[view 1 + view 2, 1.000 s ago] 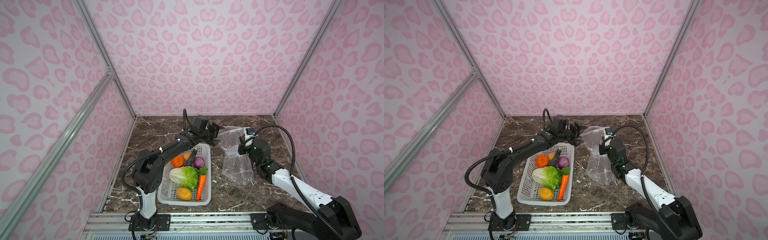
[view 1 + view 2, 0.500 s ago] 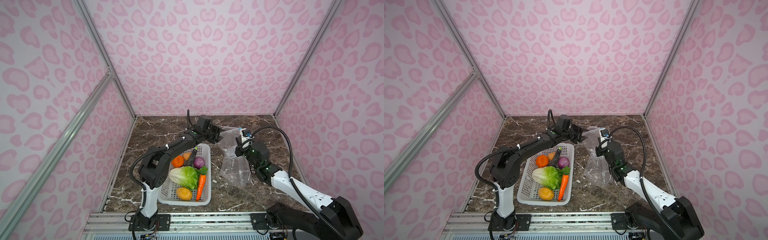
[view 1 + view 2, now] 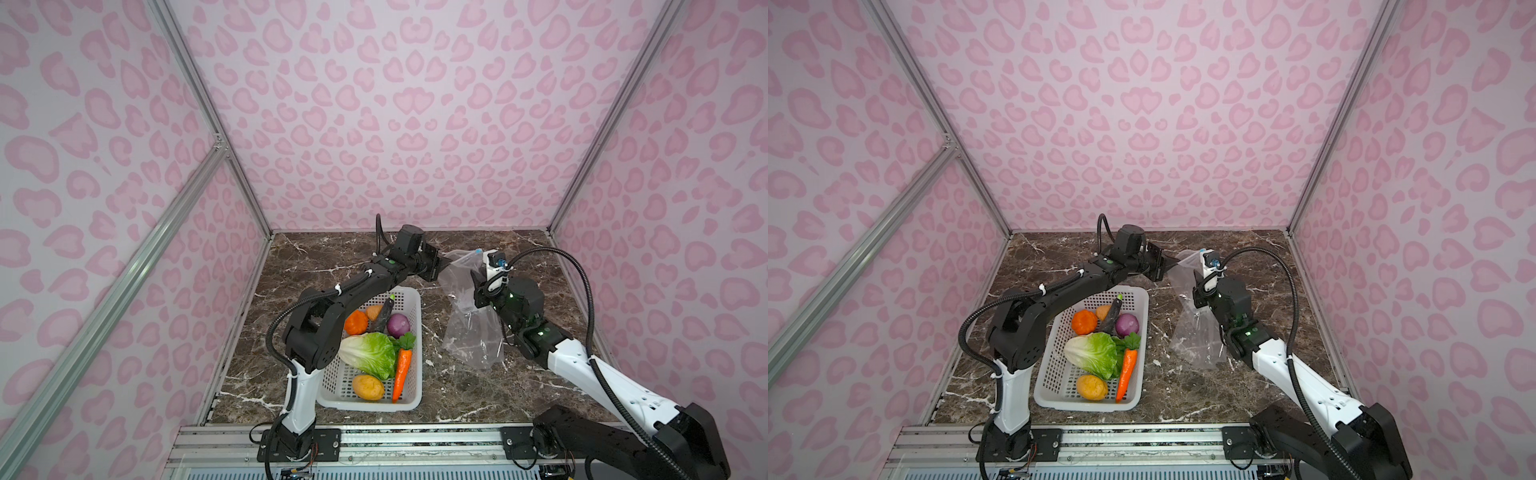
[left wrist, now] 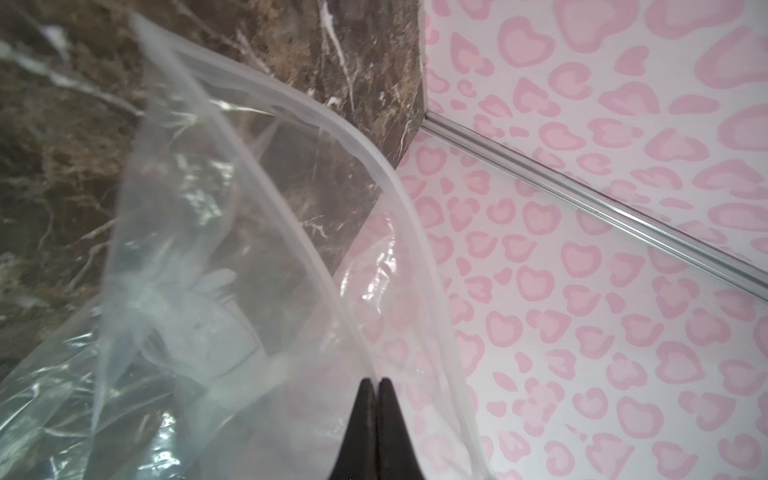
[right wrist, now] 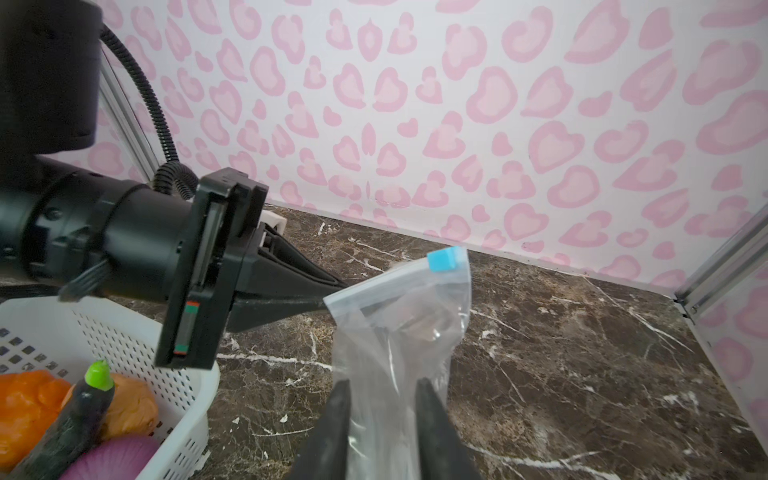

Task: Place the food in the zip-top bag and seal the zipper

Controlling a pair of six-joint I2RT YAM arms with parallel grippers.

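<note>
In both top views the bag is held up toward the worktop's back edge, and the food sits in the basket beside it.

Left wrist view: your left gripper is pinched tight on the bag's mouth edge.

Right wrist view: your right gripper stands part-open with the bag loose between its fingers.

You seem to be opening the bag. Next, grip the opposite lip and spread the mouth.

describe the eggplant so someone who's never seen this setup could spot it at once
Find the white basket on the marble table, left of the clear bag. At its far end, between the orange round and the purple onion, lies the eggplant. It is the only dark, slim piece there, with a bright green tip.
</note>
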